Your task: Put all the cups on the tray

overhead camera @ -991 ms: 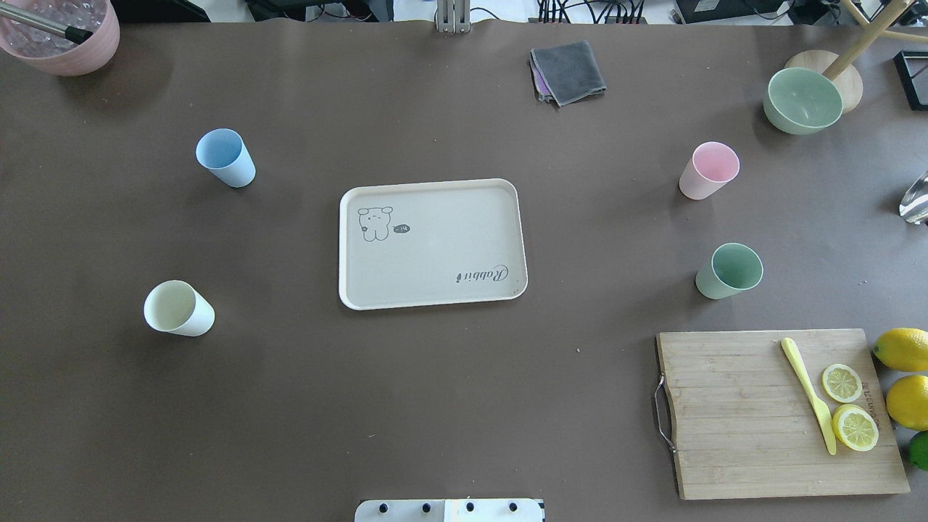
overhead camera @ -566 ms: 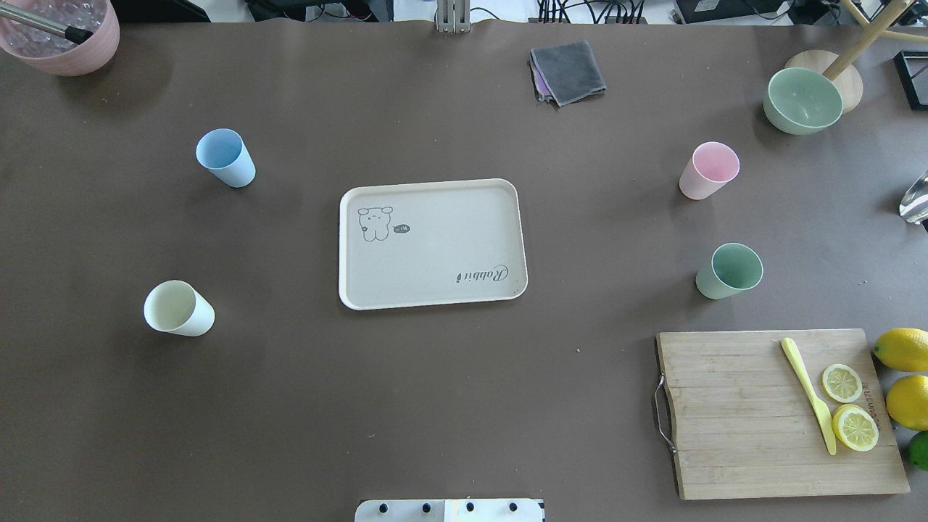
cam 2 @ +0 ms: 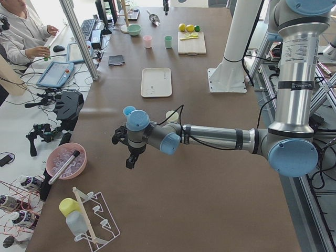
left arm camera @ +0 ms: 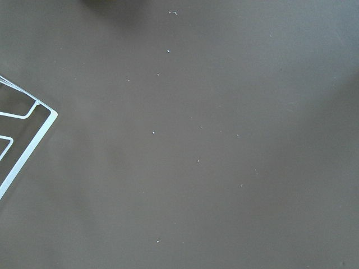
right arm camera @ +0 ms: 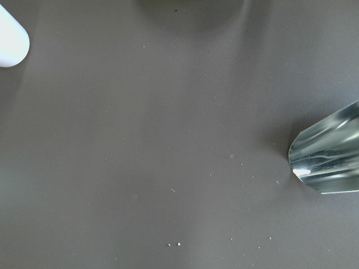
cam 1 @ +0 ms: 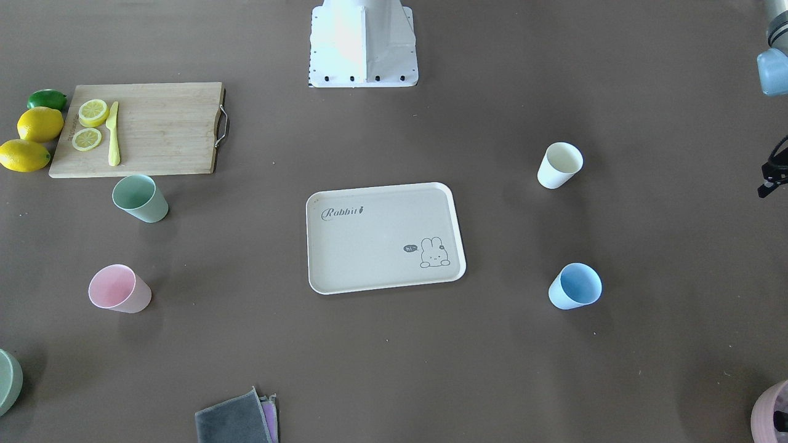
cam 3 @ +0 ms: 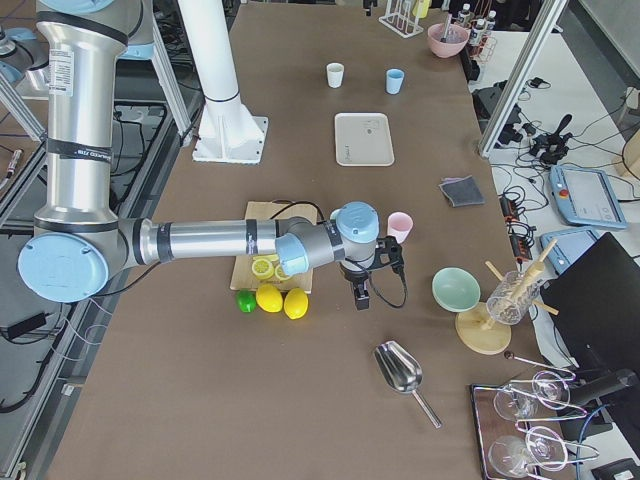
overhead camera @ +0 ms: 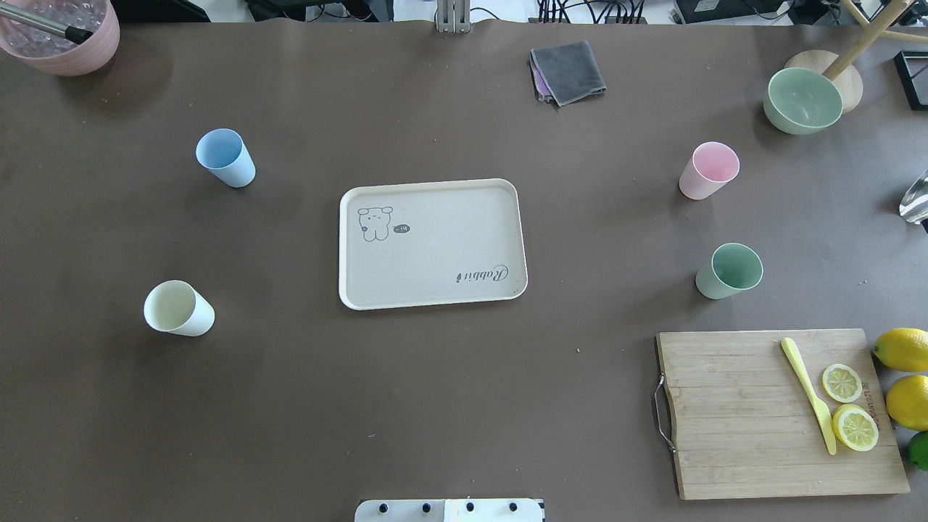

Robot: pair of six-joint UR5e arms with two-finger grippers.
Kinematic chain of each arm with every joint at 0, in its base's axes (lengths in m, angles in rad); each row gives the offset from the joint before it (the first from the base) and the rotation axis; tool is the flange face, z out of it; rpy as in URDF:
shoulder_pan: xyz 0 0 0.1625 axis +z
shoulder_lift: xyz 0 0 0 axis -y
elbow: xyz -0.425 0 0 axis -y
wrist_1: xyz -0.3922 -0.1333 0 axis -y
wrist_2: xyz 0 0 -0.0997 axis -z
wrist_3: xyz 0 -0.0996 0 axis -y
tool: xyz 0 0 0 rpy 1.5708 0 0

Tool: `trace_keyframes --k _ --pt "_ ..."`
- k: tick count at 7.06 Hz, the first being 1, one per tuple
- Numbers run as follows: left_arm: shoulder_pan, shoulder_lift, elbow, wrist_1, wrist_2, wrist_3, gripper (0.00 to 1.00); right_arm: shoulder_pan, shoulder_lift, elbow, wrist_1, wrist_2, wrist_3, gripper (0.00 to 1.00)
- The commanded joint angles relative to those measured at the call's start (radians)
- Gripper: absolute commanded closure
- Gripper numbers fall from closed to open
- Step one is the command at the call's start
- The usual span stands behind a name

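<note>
The beige Rabbit tray [overhead camera: 435, 239] lies bare at the table's middle, also in the front-facing view [cam 1: 381, 246]. Four cups stand upright on the table around it, all apart from it: light blue [overhead camera: 225, 157] and cream-white [overhead camera: 177, 308] on the left, pale pink [overhead camera: 709, 170] and mint green [overhead camera: 729, 270] on the right. My left gripper [cam 2: 131, 157] hangs over bare table beyond the blue cup. My right gripper [cam 3: 362, 290] hangs beyond the pink cup [cam 3: 400, 227]. Both are open. Neither wrist view shows fingers.
A wooden cutting board [overhead camera: 739, 435] with lemon slices and a yellow knife lies front right, with lemons [overhead camera: 902, 349] beside it. A green bowl [overhead camera: 802, 100], a grey cloth [overhead camera: 568, 71] and a pink ribbed container [overhead camera: 61, 32] stand at the back. A metal scoop [right arm camera: 328, 159] and a wire rack [left arm camera: 17, 140] lie near the table's ends.
</note>
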Motion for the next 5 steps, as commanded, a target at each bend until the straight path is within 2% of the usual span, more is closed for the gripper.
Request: trace_keyframes --k 1,3,5 --pt "0.000 0.001 0.009 -0.002 -0.004 0.002 0.02 0.000 0.000 -0.007 0.000 -0.001 -0.007 0.00" --pt "-0.001 0.039 0.002 -0.077 -0.001 -0.005 0.02 0.000 0.002 -0.003 0.001 -0.006 -0.006 0.00" --pt "-0.001 0.044 0.003 -0.096 -0.006 -0.022 0.02 0.000 0.002 0.002 0.001 -0.001 0.000 0.00"
